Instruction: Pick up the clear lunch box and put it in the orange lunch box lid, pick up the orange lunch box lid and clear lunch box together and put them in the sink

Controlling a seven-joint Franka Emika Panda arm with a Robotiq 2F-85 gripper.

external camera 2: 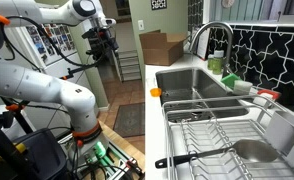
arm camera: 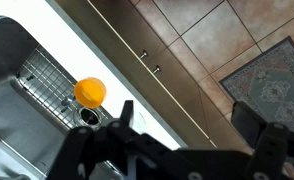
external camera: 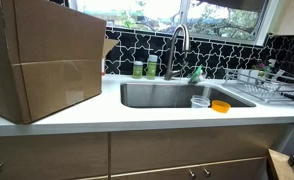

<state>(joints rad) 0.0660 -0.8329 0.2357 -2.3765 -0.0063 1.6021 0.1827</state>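
Note:
The orange lunch box lid (external camera: 220, 106) lies on the white counter at the sink's front corner. It also shows in the other exterior view (external camera 2: 156, 92) and in the wrist view (arm camera: 90, 92). The clear lunch box (external camera: 199, 101) stands right beside it, and shows faintly in the wrist view (arm camera: 87, 116). The steel sink (external camera: 172, 94) is beside both. My gripper (arm camera: 187, 125) is open and empty, high above the cabinet fronts and floor, well away from the lid. In an exterior view it hangs at the arm's end (external camera 2: 99, 40).
A large cardboard box (external camera: 47, 60) fills one end of the counter. A faucet (external camera: 177, 45) and green bottles (external camera: 145, 68) stand behind the sink. A wire dish rack (external camera: 262, 85) sits at the other end. A rug (arm camera: 272, 85) lies on the tiled floor.

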